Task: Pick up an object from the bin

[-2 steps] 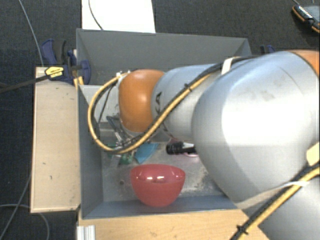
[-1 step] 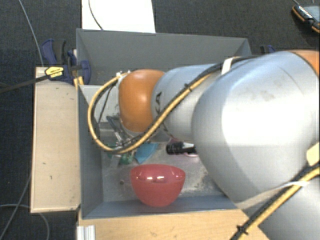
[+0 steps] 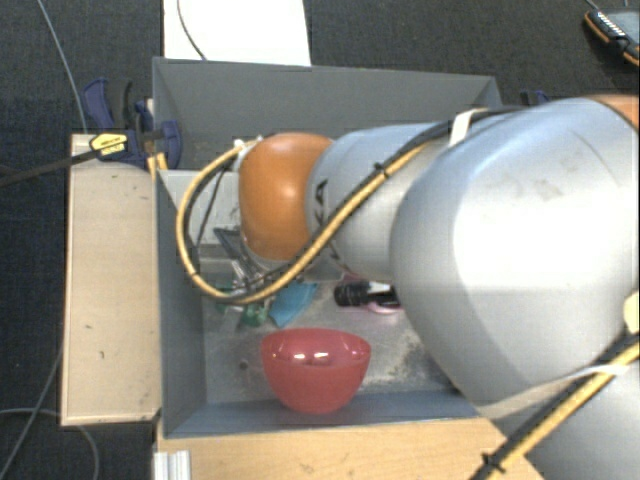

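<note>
Blue thing (image 3: 292, 303) — flat, light blue, half hidden — lies on the floor of the bin (image 3: 183, 368) just behind the red bowl (image 3: 315, 368), partly under the robot's wrist.

The red bowl itself is nearest of all. It stands upright, mouth up, close to the bin's front wall and about midway along it.

Just behind the bowl, toward the view's left, is a small green thing (image 3: 254, 316). It sits right beside the blue thing; whether the two touch I cannot tell. Behind the bowl toward the view's right lies a black and pink thing (image 3: 362, 295), near the blue thing but apart from it, with its far side hidden by the arm.

Above the green and blue things, behind the bowl's left rim, hangs the grey metal of the gripper (image 3: 236, 273). Its lower end is lost among cable and shadow, so I cannot tell whether it is wide, narrow or holding anything.

Farther behind the bowl sits the rounded orange cover (image 3: 280, 193) on the wrist. A yellow-and-black cable (image 3: 190, 213) loops out from there toward the view's left and back under the cover.

The silver arm (image 3: 500, 258) reaches in from the right and hides much of what is behind and to the right of the bowl. Beyond it is the bin's far wall — bare grey.
</note>
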`<state>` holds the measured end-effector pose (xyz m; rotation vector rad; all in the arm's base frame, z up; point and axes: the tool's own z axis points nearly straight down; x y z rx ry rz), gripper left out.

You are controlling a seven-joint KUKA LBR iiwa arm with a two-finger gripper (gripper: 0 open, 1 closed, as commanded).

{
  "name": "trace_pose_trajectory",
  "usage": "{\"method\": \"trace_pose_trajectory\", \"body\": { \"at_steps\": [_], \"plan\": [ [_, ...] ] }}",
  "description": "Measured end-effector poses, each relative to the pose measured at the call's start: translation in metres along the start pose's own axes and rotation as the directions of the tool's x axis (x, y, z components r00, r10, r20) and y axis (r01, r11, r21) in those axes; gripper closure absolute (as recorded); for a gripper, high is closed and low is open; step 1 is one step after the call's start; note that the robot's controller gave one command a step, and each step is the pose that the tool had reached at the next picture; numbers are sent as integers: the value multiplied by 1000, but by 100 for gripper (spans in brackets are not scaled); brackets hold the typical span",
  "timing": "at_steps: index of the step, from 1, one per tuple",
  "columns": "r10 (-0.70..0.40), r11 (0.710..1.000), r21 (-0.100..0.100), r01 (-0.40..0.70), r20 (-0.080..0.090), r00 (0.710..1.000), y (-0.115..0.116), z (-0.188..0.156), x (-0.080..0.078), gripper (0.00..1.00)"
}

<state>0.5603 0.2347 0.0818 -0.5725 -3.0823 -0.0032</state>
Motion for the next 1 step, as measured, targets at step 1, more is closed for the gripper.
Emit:
{"method": "trace_pose_trajectory", "body": {
  "at_steps": [1],
  "plan": [
    [-1,1000,1,1,-2,1000,-1,-18,1,100]
  ]
}}
